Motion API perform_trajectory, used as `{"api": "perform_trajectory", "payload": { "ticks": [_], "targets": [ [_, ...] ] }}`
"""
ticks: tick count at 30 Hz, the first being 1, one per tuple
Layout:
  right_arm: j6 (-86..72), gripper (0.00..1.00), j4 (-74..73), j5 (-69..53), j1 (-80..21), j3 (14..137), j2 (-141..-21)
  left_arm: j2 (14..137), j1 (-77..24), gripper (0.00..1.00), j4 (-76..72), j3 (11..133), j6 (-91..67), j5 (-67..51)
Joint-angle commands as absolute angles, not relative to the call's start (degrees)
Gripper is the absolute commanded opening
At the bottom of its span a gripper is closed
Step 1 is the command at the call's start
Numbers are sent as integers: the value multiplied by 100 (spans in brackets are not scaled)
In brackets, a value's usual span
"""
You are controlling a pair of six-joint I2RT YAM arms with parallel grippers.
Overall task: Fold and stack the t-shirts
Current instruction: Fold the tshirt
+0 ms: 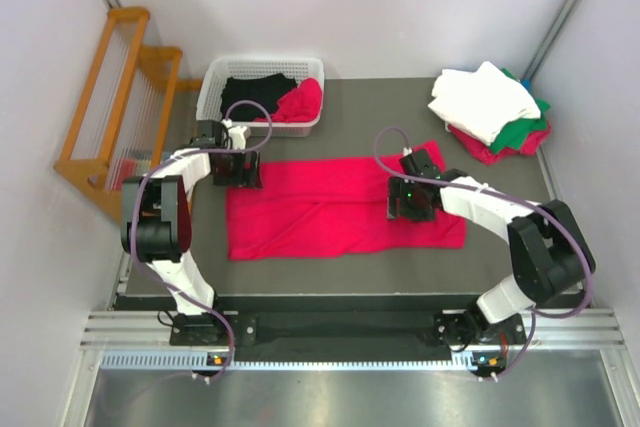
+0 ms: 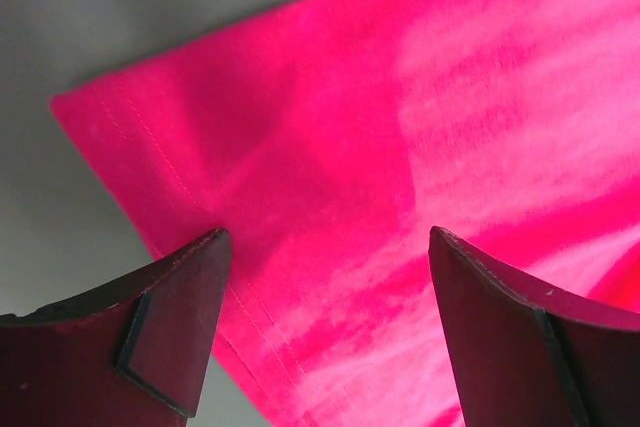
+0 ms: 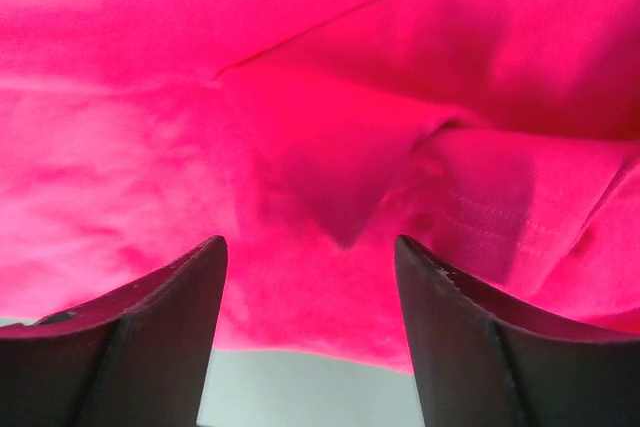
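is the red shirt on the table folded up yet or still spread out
Partly folded: the red shirt lies flat as a long rectangle with no sleeves sticking out, and the right wrist view shows layers overlapping. It is not yet on the folded stack.

No text, label, brand, number or sign can be read in any view.

Left arm: elbow raised near its base, forearm reaching forward along the left side.
Left gripper (image 1: 238, 169): pointing down, jaws spread wide, nothing between the fingers (image 2: 170, 332).
Right arm: bent, forearm angled inward toward the table's middle.
Right gripper (image 1: 412, 199): pointing down, jaws parted, fingers (image 3: 150, 337) empty.
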State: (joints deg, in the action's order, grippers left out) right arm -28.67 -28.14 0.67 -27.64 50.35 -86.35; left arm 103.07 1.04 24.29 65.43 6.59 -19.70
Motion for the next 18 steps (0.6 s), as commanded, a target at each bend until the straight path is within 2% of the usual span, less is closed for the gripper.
{"api": "perform_trajectory", "payload": {
  "ticks": [1,5,9,10,13,18],
  "targets": [
    [-2778,62,-2505,404,-2786,5369,-8955,9985,79,85,2698,6399,782,-1820],
    [-2637,47,-2505,711,-2786,5537,-9140,9949,79,85,2681,6276,852,-1749],
    [-2575,29,-2566,773,-2786,5686,-9211,9949,79,85,2619,6188,826,-1749],
    [-2575,21,-2584,773,-2786,5730,-9211,9958,88,85,2619,6179,817,-1758],
    [-2558,12,-2654,782,-2786,5853,-9158,9967,88,85,2584,6179,791,-1784],
    [-2531,6,-2882,835,-2821,6038,-8983,9993,70,85,2584,6187,782,-1784]
  ]
}}
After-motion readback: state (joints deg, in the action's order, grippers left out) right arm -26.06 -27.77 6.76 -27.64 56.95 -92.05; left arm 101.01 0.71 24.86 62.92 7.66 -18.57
